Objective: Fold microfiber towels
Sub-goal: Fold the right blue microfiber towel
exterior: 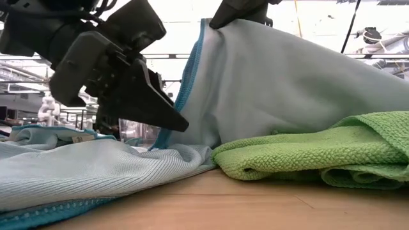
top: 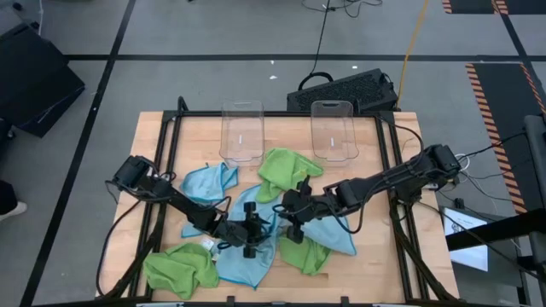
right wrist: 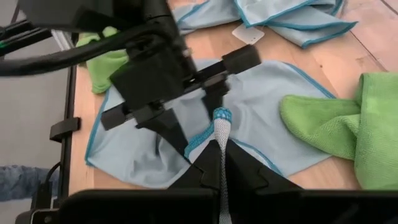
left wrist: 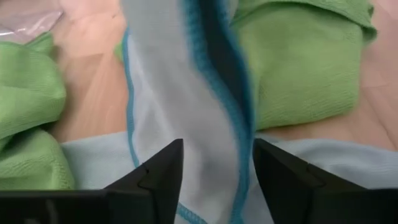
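Light blue microfiber towel (top: pixel 247 256) spread flat near the front edge of the wooden bench (top: pixel 367 162), one corner pulled up off the surface into a peak between the two arms. Right end effector (right wrist: pixel 221 163) pressed together on that raised corner (right wrist: pixel 222 117), teal hem pinched between its fingers and the cloth draping down from it like a tent in the low view. Left end effector (left wrist: pixel 217 171) facing the right one from the opposite side, fingers (left wrist: pixel 158 177) spread on either side of the hanging strip of blue cloth just below the pinched corner, the cloth running between them; cannot tell whether the pads touch the fabric.

Lime green towel (exterior: pixel 307 153) bunched on the bench just beside the lifted blue one, its edge lying against the blue cloth. Second green towel (top: pixel 181 266) crumpled at the front left corner, touching the flat part of the blue towel. Another green towel (top: pixel 283 169) heaped behind the end effectors, near the middle of the bench, and another blue towel (top: pixel 205 183) crumpled to the left of it. Two clear plastic bins (top: pixel 242 132) standing side by side at the far edge, well apart from both end effectors.
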